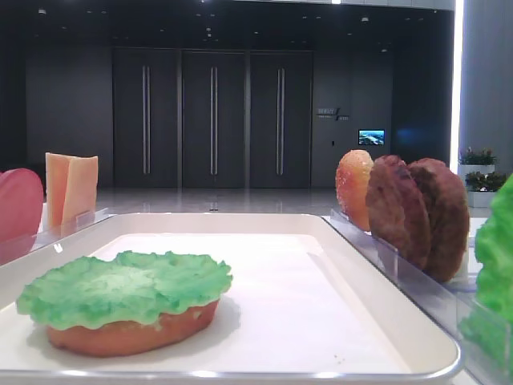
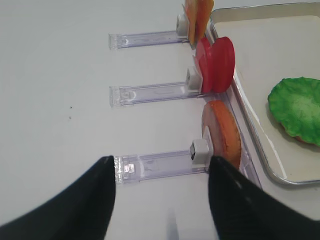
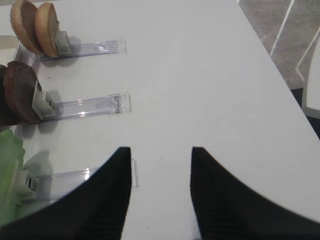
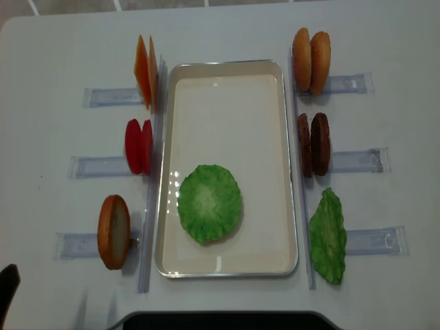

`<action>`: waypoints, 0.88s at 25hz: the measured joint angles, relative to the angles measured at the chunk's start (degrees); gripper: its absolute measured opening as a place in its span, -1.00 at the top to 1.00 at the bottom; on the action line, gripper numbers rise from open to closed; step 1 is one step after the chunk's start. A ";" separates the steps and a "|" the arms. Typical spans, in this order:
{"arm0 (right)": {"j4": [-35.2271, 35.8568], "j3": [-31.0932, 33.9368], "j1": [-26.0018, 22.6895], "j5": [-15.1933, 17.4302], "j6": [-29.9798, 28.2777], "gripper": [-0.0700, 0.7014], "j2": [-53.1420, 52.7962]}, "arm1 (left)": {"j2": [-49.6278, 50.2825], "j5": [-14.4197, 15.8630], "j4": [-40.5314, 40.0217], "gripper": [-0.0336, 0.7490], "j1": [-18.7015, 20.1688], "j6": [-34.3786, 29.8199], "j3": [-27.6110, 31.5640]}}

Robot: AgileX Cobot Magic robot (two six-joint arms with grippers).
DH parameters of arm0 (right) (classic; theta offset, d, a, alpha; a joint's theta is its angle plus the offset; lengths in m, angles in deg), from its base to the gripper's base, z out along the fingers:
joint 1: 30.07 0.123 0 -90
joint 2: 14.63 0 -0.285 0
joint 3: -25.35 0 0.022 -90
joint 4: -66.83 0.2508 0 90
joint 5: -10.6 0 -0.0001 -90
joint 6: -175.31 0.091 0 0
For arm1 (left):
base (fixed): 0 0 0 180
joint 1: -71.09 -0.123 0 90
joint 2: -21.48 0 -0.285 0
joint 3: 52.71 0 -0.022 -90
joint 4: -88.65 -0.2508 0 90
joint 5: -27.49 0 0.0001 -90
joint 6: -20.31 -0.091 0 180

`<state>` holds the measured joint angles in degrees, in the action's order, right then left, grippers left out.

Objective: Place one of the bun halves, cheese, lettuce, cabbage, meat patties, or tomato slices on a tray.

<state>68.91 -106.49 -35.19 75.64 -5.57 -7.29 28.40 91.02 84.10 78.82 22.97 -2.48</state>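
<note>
- In the high exterior view we see the tray [image 1: 401, 337] with a bun half [image 1: 132, 333] lying flat near its front left, a lettuce leaf [image 1: 124, 289] draped on top. Cheese slices [image 1: 70, 188] stand on edge to the left; the meat patties [image 1: 418, 215] stand on edge to the right, in front of a glossy bun [image 1: 353, 188].
- In the right wrist view our right gripper [image 3: 160, 195] has its fingers well apart, with nothing between them, over bare table. The patties [image 3: 20, 92] lie ahead and to its left, on edge in a clear holder [image 3: 90, 106].
- In the left wrist view our left gripper [image 2: 160, 195] is likewise spread and empty. A bun half [image 2: 222, 135] stands just ahead to its right; the tomato slices [image 2: 216, 65] are beyond.
- From overhead, we judge the right arm nearer the patties [image 4: 313, 144], the left nearer the tomato [image 4: 139, 146]. Each disc's flat faces point left and right, so a grip should close across them.
</note>
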 joint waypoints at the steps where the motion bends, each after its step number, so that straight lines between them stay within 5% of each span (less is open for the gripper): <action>1: 0.00 0.00 0.00 0.00 0.00 0.10 0.00 | 0.00 0.00 0.00 -0.25 0.00 0.00 0.00; 22: 0.00 0.00 0.00 -0.04 0.24 0.11 0.00 | 0.00 0.00 0.00 -0.25 0.00 0.00 0.00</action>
<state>68.91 -106.49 -35.19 75.60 -5.33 -7.29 28.40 91.02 84.10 78.82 22.97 -2.48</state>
